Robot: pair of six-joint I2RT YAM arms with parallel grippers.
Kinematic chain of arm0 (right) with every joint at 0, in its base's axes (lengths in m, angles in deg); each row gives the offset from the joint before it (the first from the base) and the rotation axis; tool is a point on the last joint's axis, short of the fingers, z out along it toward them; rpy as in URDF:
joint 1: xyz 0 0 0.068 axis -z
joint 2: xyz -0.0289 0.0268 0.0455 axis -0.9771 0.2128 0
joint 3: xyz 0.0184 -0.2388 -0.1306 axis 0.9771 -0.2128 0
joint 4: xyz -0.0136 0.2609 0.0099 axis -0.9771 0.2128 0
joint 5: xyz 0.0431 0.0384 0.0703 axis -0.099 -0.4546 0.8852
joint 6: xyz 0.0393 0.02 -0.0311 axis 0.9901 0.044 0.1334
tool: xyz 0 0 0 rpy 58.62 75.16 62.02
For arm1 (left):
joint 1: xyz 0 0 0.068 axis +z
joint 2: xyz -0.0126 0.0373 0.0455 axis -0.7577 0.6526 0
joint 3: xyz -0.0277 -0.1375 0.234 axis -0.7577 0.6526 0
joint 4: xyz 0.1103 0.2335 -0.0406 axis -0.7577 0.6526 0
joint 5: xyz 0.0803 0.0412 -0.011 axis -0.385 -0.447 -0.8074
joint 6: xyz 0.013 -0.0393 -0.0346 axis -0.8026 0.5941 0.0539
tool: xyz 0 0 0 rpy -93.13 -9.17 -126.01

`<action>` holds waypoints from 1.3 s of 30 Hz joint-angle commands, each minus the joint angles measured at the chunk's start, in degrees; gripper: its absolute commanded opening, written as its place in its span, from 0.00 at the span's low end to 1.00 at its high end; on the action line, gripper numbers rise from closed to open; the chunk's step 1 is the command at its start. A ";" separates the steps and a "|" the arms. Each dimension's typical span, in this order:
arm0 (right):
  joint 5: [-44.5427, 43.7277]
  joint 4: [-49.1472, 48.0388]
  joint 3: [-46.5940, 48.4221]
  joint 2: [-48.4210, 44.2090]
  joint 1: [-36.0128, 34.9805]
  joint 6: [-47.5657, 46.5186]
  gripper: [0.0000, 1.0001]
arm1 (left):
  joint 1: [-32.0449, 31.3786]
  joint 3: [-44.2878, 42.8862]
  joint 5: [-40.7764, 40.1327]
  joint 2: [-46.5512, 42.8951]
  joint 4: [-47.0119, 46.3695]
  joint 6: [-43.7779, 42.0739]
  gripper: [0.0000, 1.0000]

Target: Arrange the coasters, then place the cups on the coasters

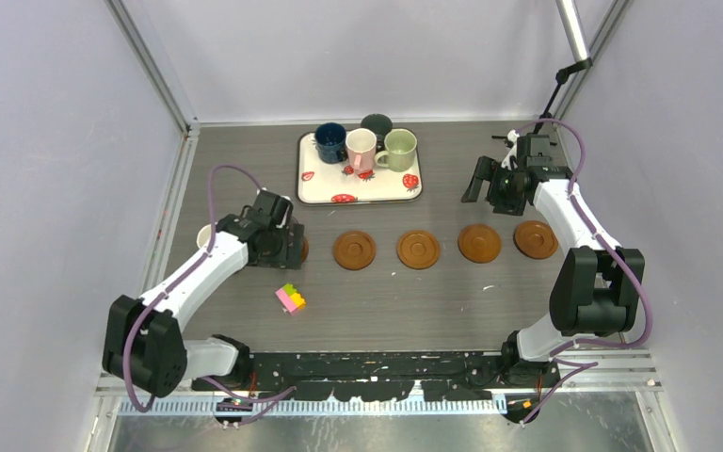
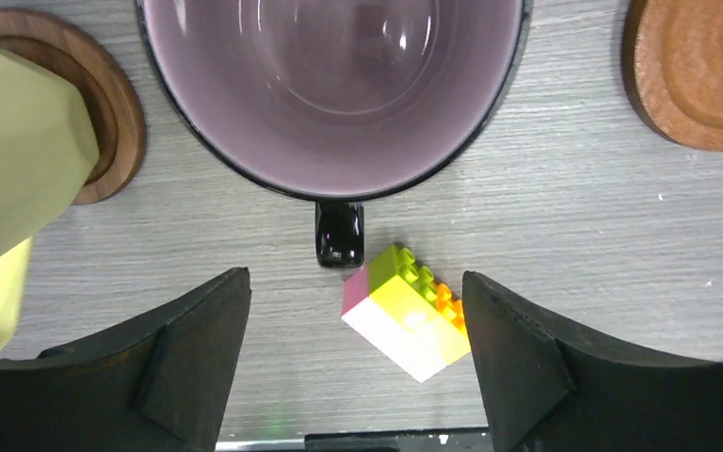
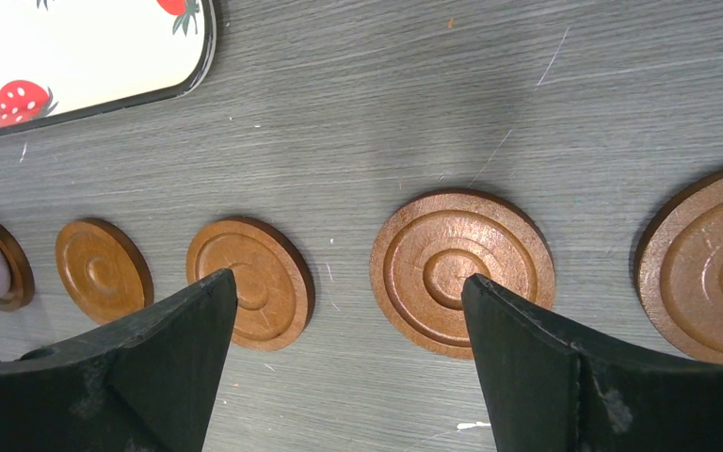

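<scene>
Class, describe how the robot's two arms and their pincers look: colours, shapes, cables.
The left arm and right arm have white links, black joints and a looping purple cable. The left pincer and right pincer each have two matte black wedge-shaped fingers.

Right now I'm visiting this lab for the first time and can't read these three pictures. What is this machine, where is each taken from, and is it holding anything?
These are two robot arms bolted at a table's near edge. One picture looks down from above; the other two come from cameras on each wrist, so the black shapes are its own fingers. The left gripper hangs open over a purple mug, beside a cream-yellow mug on a coaster. The right gripper is open above bare coasters. Four more mugs stand on a strawberry tray; a block toy lies nearby. Nothing is held.
</scene>
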 commanded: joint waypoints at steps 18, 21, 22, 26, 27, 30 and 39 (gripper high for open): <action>-5.67 3.62 17.73 6.40 -10.01 -3.81 0.96 | 14.49 -30.41 21.53 -0.49 20.12 -19.01 1.00; -8.34 3.43 20.72 8.48 -11.94 -4.17 0.96 | 17.14 -31.73 24.91 2.21 20.16 -19.46 1.00; -9.24 3.61 22.08 9.38 -12.57 -4.34 0.96 | 17.96 -32.01 26.17 2.74 19.89 -19.37 1.00; -12.15 4.40 27.34 13.75 -15.33 -5.07 0.96 | 19.59 -32.82 27.68 3.39 18.54 -18.96 1.00; -13.04 4.37 28.46 14.91 -16.34 -4.85 0.95 | 19.69 -32.66 27.17 3.08 17.89 -18.73 1.00; -17.67 2.80 31.05 18.65 -19.44 -2.45 0.95 | 19.78 -31.64 26.46 2.42 16.07 -17.74 1.00; -31.36 4.09 50.22 34.76 -24.38 10.68 0.95 | 21.13 -28.95 25.85 2.09 13.20 -15.29 1.00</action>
